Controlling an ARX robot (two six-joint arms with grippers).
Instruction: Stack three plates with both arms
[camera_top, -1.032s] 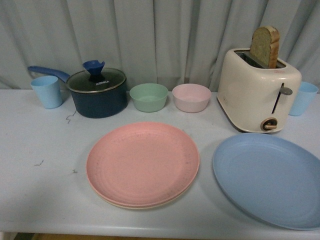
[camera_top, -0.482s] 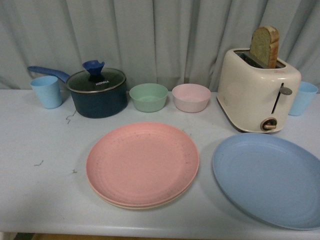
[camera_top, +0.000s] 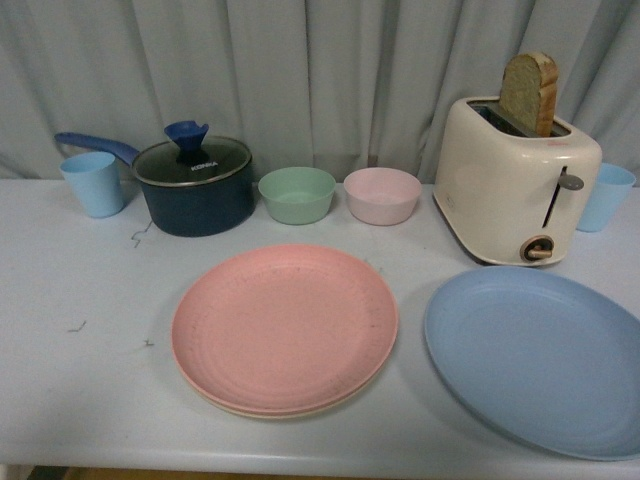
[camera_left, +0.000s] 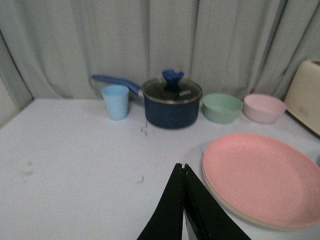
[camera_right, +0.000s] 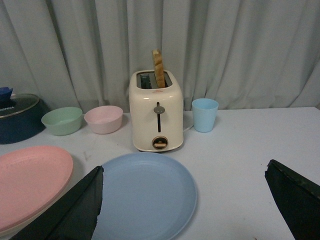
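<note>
The pink plate (camera_top: 285, 325) lies in the middle of the table on top of the beige plate (camera_top: 300, 411), whose rim peeks out below it. To its right the blue plate (camera_top: 540, 358) lies alone, flat on the table. No arm shows in the front view. In the left wrist view my left gripper (camera_left: 182, 167) is shut and empty, its tips just left of the pink plate (camera_left: 262, 177) and beige plate's rim (camera_left: 235, 212). In the right wrist view my right gripper (camera_right: 185, 175) is wide open, hovering over the blue plate (camera_right: 145, 195); the pink plate (camera_right: 30, 177) lies beside it.
Along the back stand a light blue cup (camera_top: 94, 183), a dark blue lidded pot (camera_top: 194, 185), a green bowl (camera_top: 297, 194), a pink bowl (camera_top: 383, 195), a cream toaster (camera_top: 515, 190) holding a bread slice (camera_top: 530, 92), and another blue cup (camera_top: 606, 196). A grey curtain hangs behind.
</note>
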